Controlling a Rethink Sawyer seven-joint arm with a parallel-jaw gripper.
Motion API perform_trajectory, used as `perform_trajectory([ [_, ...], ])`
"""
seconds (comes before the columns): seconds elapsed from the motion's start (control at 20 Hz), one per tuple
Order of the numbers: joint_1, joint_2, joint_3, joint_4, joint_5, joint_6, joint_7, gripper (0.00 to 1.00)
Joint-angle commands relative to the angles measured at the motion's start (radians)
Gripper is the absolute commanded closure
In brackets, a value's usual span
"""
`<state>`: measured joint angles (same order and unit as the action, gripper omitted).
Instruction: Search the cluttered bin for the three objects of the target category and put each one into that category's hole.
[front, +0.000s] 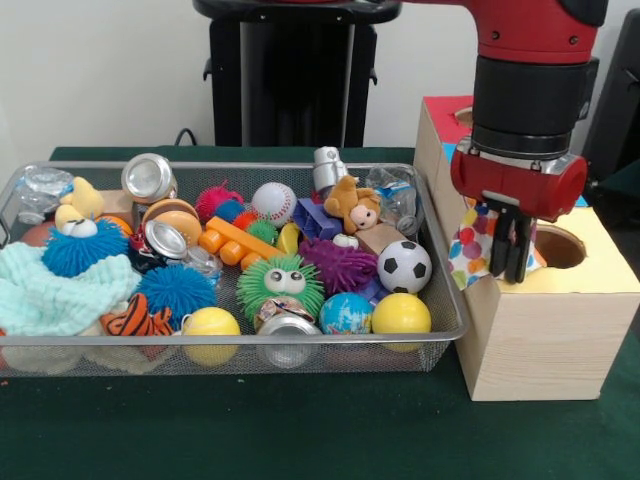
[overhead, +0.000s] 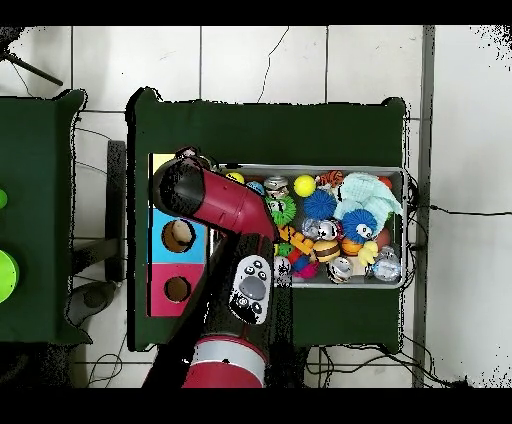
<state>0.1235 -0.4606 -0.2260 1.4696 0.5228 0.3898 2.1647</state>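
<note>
Wooden sorting box at right of frame, with the end effector hanging over its yellow hole, jaw closed on a polka-dot cloth; candidate balls, likely light, smooth and roll-prone, e.g. yellow ball, lie in the wire bin, best gripped across the middle.

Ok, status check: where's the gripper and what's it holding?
Gripper over the wooden box, beside the yellow section's hole. Fingers down, holding a polka-dot cloth. Bin full of clutter. Nothing blocking.
</note>
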Motion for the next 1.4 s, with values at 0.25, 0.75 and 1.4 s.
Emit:
perform_trajectory([
  [0.25, 0.078, 0.058, 0.022, 0.097, 0.086, 0.081, 0.345, 1.00],
  [0.75, 0.059, 0.025, 0.093, 0.210, 0.202, 0.028, 0.344, 1.00],
  [1.4, -0.055, 0.021, 0.265, 0.317, 0.236, -0.152, 0.226, 1.00],
])
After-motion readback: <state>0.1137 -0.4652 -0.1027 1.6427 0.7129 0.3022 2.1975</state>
